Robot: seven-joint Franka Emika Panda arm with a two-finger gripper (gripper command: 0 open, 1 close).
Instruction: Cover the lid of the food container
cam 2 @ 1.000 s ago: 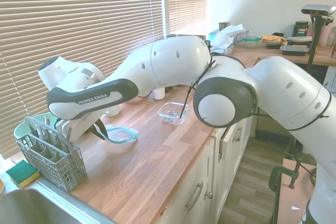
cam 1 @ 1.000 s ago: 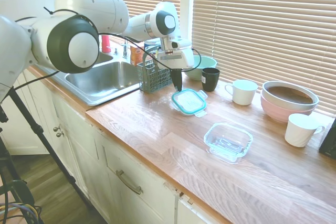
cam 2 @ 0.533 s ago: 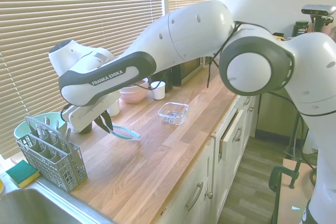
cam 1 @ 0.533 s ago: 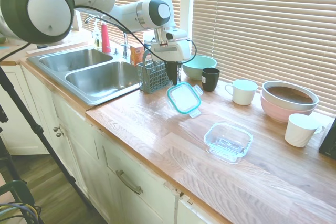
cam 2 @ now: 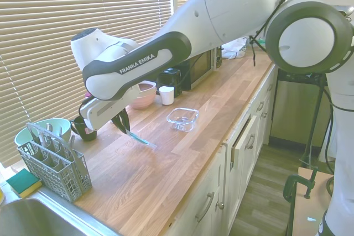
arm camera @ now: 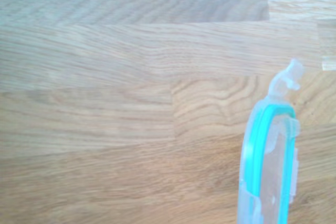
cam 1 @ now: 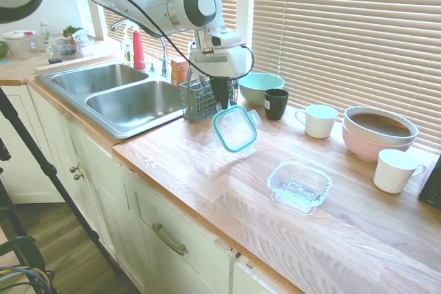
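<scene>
My gripper (cam 1: 222,103) is shut on the top edge of the lid (cam 1: 233,129), a clear rounded-square lid with a teal rim, which hangs tilted in the air above the wooden counter. The second exterior view shows the lid (cam 2: 139,138) edge-on below the gripper (cam 2: 123,128). In the wrist view the lid (arm camera: 268,171) rises from the bottom edge over bare wood. The food container (cam 1: 299,185), a shallow clear glass dish, stands open on the counter to the right of the lid and nearer the front edge; it also shows as the food container (cam 2: 183,119) in the second exterior view.
Behind the lid stand a grey cutlery basket (cam 1: 204,98), a mint-green bowl (cam 1: 260,88) and a black cup (cam 1: 276,104). White mugs (cam 1: 318,120), (cam 1: 395,169) and a pink bowl (cam 1: 378,133) line the back right. A steel sink (cam 1: 131,101) lies left.
The gripper has lifted the lid off the counter; it now hangs higher and steeper. The arm has risen. The glass dish has not moved.
</scene>
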